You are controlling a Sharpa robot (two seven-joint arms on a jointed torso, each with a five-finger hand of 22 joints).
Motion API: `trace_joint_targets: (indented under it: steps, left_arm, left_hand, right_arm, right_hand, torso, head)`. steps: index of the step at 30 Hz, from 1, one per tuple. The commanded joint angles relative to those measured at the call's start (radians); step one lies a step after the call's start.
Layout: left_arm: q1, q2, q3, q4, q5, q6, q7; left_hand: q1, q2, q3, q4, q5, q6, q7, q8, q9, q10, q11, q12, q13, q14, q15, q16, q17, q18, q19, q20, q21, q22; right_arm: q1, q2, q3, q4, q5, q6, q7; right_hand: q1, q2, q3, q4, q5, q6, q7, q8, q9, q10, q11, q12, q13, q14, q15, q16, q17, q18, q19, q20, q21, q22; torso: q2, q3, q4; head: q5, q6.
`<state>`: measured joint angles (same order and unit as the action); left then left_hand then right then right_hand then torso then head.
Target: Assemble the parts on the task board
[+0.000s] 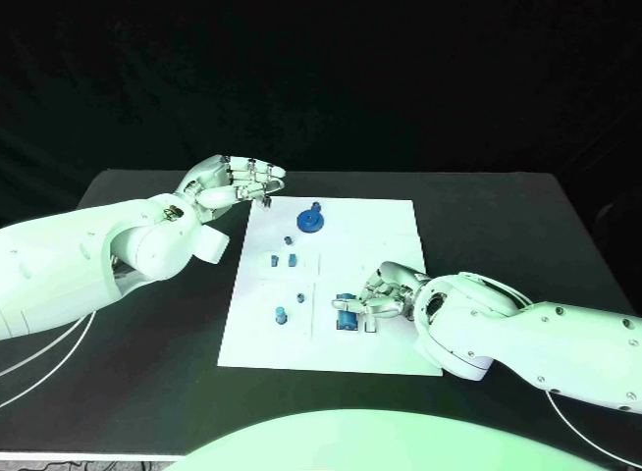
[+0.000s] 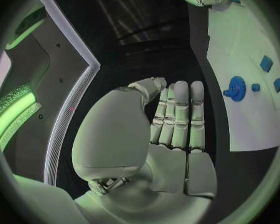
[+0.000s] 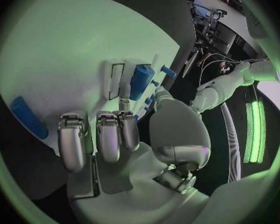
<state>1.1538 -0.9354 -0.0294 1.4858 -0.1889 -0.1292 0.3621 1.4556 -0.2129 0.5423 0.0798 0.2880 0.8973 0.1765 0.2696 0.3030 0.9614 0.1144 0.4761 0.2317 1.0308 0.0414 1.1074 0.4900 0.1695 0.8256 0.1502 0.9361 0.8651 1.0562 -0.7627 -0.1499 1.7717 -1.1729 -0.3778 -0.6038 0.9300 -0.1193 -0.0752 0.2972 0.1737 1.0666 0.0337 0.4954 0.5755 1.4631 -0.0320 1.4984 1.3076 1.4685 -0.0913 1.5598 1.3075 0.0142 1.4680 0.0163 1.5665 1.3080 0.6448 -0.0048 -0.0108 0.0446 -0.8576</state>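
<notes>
Raised over the white task board (image 1: 371, 221), the right robot hand (image 1: 378, 297) sits at the lower right of the board in the head view, fingers curled down over a small group of blue parts (image 1: 349, 319). In the right wrist view its fingers (image 3: 109, 134) lie side by side, tips toward a blue cylindrical part (image 3: 140, 81) that lies beside a rectangular recess in the board. Whether the fingers actually pinch that part cannot be told; contact is hidden.

The left robot hand (image 1: 234, 182) is raised at the upper left of the head view, just off the board's upper left corner, above the black tabletop (image 1: 519, 226). In the left wrist view its fingers (image 2: 179, 114) lie straight and pressed together, with the thumb folded in beside them, and nothing is held.

On the board, a blue round part with a knob (image 1: 311, 218) lies near the upper edge, right of the left robot hand. Below it is a small blue piece (image 1: 291, 239), then a pair of blue blocks (image 1: 283, 261) near the board's middle. A further blue part (image 1: 282, 315) lies at the lower left of the board, apart from the right robot hand. A long blue part (image 3: 28, 117) lies at the board's edge in the right wrist view.
</notes>
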Motion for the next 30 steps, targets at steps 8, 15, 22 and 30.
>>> trace_joint_targets:
  steps: [8,15,22,30]
  left_arm:
    - [0.000,-0.001,0.001,0.001,0.008,0.011,0.004]
    - [0.000,-0.003,0.001,0.000,0.008,0.011,0.004]
    - [0.000,-0.003,0.001,-0.002,0.008,0.012,0.003]
    - [0.000,-0.003,0.001,-0.004,0.008,0.012,0.001]
  left_hand:
    - [0.000,0.005,0.000,-0.004,0.003,0.004,-0.001,0.004,-0.001,-0.005,-0.002,0.006,-0.001,-0.005,0.002,-0.004,-0.001,0.014,-0.005,-0.003,0.003,0.002]
    - [-0.001,0.005,0.001,-0.005,0.003,0.003,0.000,0.004,-0.001,-0.005,-0.002,0.006,-0.002,-0.005,0.002,-0.004,-0.001,0.014,-0.005,-0.003,0.004,0.002]
    - [-0.001,0.005,0.001,-0.005,0.003,0.003,0.000,0.004,-0.001,-0.005,-0.002,0.006,-0.002,-0.005,0.002,-0.004,-0.001,0.014,-0.005,-0.003,0.004,0.002]
    - [0.000,0.007,0.004,-0.006,0.003,0.004,0.000,0.003,-0.001,-0.005,-0.001,0.007,-0.002,-0.005,0.002,-0.005,-0.002,0.014,-0.006,-0.003,0.006,0.004]
  right_arm:
    - [-0.003,-0.028,0.000,0.029,-0.045,-0.018,0.055]
    - [-0.004,-0.078,0.000,0.072,-0.038,-0.030,0.156]
    - [-0.004,-0.094,0.001,0.088,-0.041,0.003,0.193]
    - [-0.008,-0.091,0.001,0.082,-0.053,0.019,0.184]
  right_hand:
    - [0.033,0.027,-0.017,-0.002,0.006,-0.010,0.002,0.007,-0.002,0.078,-0.002,-0.003,0.224,0.097,-0.003,-0.001,0.236,-0.014,0.103,-0.002,0.004,0.263]
    - [0.230,0.029,0.019,-0.009,0.013,-0.016,0.000,0.008,-0.012,0.079,-0.004,-0.001,0.227,0.097,-0.005,0.001,0.240,-0.014,0.103,-0.004,0.004,0.263]
    - [0.318,-0.022,0.077,-0.006,-0.036,-0.011,0.001,0.000,-0.027,0.079,-0.003,-0.002,0.228,0.098,-0.004,0.001,0.241,-0.014,0.103,-0.003,0.004,0.263]
    - [0.331,-0.030,0.089,-0.007,-0.041,-0.010,0.001,-0.001,-0.029,0.080,-0.004,0.000,0.229,0.098,-0.004,0.002,0.242,-0.014,0.103,-0.003,0.004,0.263]
  torso:
    - [0.000,0.0003,0.0001]
    - [-0.001,0.0006,-0.0020]
    - [0.000,0.0012,-0.0012]
    - [0.001,0.0005,0.0002]
  head:
    - [0.002,0.003]
    - [0.006,0.004]
    - [0.007,0.005]
    - [0.007,0.003]
